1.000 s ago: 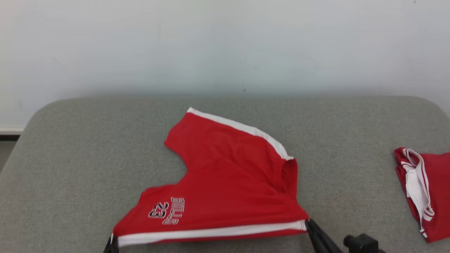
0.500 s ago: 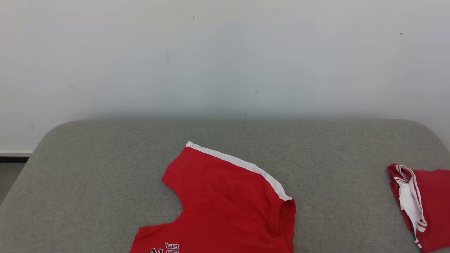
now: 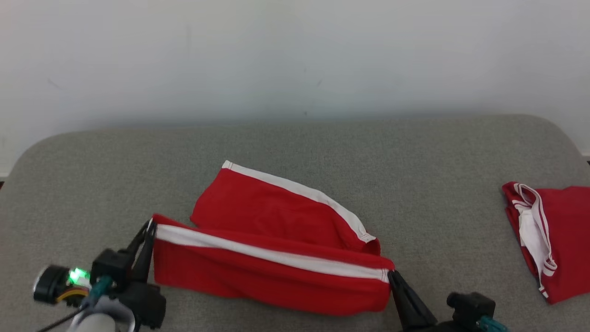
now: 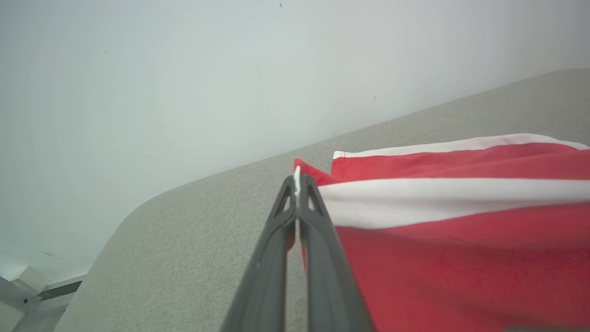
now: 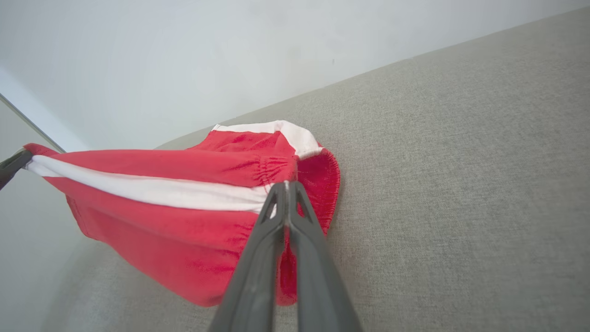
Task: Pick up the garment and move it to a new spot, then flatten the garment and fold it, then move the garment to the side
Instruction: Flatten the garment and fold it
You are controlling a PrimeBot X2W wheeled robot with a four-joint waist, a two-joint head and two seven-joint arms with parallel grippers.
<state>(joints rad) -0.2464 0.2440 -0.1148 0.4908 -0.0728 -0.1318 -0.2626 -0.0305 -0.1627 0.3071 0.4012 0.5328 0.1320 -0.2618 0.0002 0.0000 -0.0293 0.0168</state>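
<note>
Left gripper (image 3: 150,227) at 9 o'clock and right gripper (image 3: 392,275) at 3 o'clock clamp the garment (image 3: 276,281) by its striped edge; pull unevenly and you risk one corner slipping free.

No legible text, number, brand or sign on the garment (image 3: 276,281) at lower centre of the head view, nor anywhere else.
</note>
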